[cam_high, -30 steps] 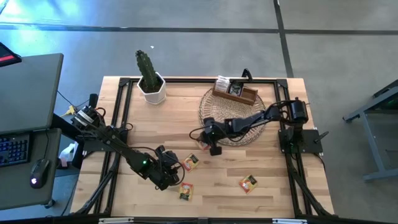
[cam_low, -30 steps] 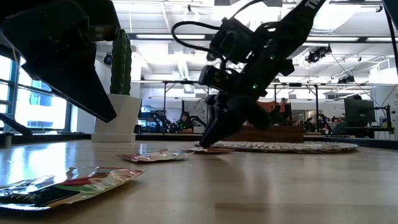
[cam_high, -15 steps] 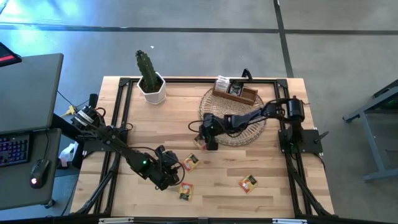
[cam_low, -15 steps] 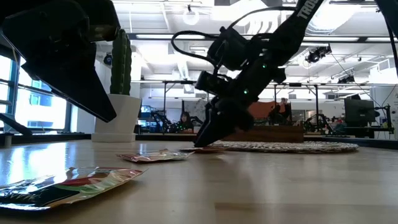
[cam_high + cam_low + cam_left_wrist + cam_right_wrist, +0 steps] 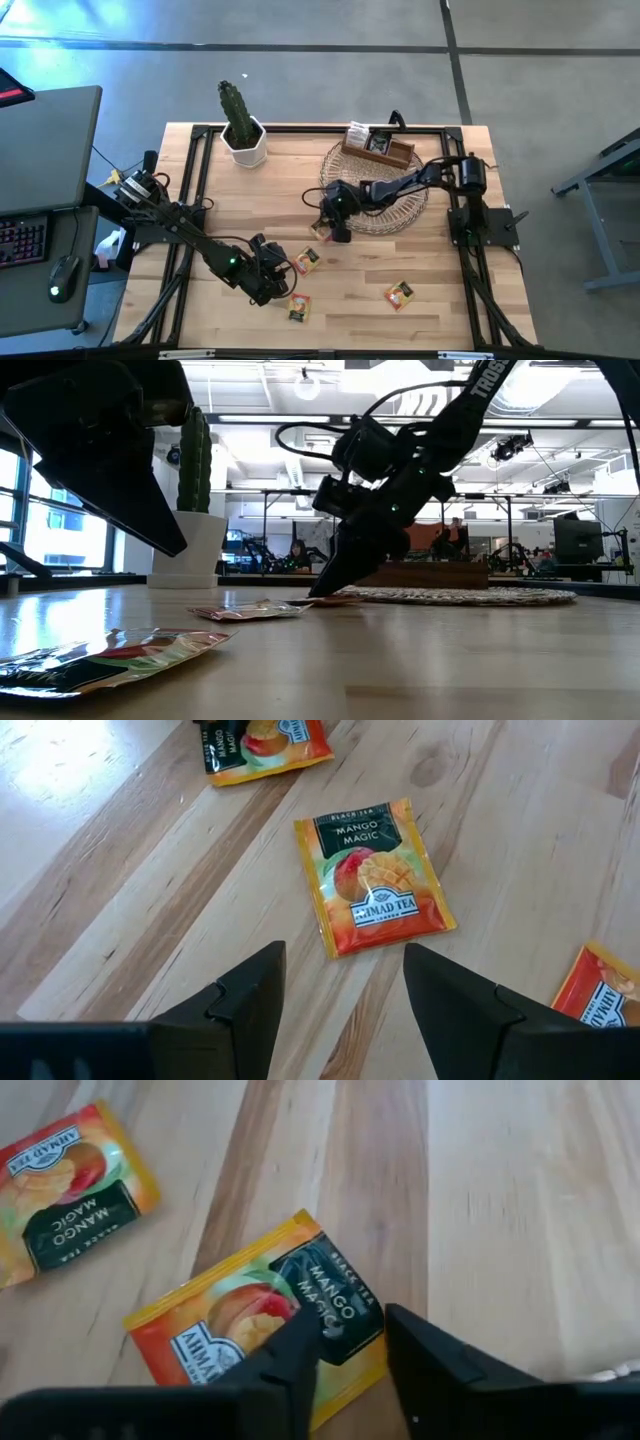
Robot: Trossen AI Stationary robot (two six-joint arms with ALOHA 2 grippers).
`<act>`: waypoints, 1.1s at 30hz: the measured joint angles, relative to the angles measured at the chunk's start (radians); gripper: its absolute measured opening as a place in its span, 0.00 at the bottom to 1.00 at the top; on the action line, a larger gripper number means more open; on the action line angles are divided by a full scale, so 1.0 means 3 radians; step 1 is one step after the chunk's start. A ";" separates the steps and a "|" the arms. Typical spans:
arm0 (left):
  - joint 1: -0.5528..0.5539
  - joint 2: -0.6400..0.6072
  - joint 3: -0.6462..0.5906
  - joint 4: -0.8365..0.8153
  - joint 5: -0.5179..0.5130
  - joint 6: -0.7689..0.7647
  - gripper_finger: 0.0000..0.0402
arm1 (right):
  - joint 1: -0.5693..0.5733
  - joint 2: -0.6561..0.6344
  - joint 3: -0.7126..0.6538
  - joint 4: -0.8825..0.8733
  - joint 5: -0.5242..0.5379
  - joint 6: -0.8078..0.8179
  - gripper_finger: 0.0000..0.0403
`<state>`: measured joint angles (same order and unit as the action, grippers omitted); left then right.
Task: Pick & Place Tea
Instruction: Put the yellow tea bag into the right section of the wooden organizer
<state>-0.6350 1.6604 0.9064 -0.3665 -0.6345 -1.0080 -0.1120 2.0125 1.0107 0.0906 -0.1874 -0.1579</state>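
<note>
Several orange Mango Magic tea sachets lie flat on the wooden table. One sachet (image 5: 320, 231) (image 5: 255, 1320) lies next to the wicker mat. My right gripper (image 5: 334, 229) (image 5: 352, 1342) is open, tipped down over this sachet's black-printed end, with a fingertip on either side of its edge. My left gripper (image 5: 279, 278) (image 5: 343, 982) is open and hovers near the table's near edge. Just ahead of its fingers lies another sachet (image 5: 373, 876) (image 5: 306, 260). More sachets (image 5: 298, 308) (image 5: 400, 294) lie toward the near edge. My right gripper slants down from the table's right, its fingertips (image 5: 305, 1342) at the black-printed end (image 5: 335, 1312) of the sachet, which lies flat on the table. I cannot tell whether the fingertips touch it.
The round wicker mat (image 5: 400, 212) sits on the far right with the brown wooden box (image 5: 378, 148) on its far side. A potted cactus (image 5: 242, 135) stands at the far left. A black frame runs along the table's edges (image 5: 190, 180). Bare wood lies between cactus and mat.
My right gripper has moved a little toward the table's left and lowered, bringing its fingertips down at the sachet beside the mat. The sachets have not moved.
</note>
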 joint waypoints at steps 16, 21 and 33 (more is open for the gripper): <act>0.0000 0.0000 0.0000 -0.0006 0.0039 0.0000 0.50 | 0.0171 -0.0229 -0.0026 -0.0037 0.0324 -0.0025 0.01; -0.0001 0.0000 0.0001 0.0009 0.0056 0.0000 0.50 | 0.0305 -0.0771 -0.0029 -0.0270 0.1401 -0.0124 0.02; -0.0001 0.0000 0.0001 0.0091 0.0081 -0.0069 0.50 | 0.0404 -0.2315 -0.0345 -0.1378 0.4887 0.0543 0.01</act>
<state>-0.6353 1.6604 0.9066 -0.3393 -0.6102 -1.0286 0.0093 1.3178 0.9072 -0.3228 1.2786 0.0048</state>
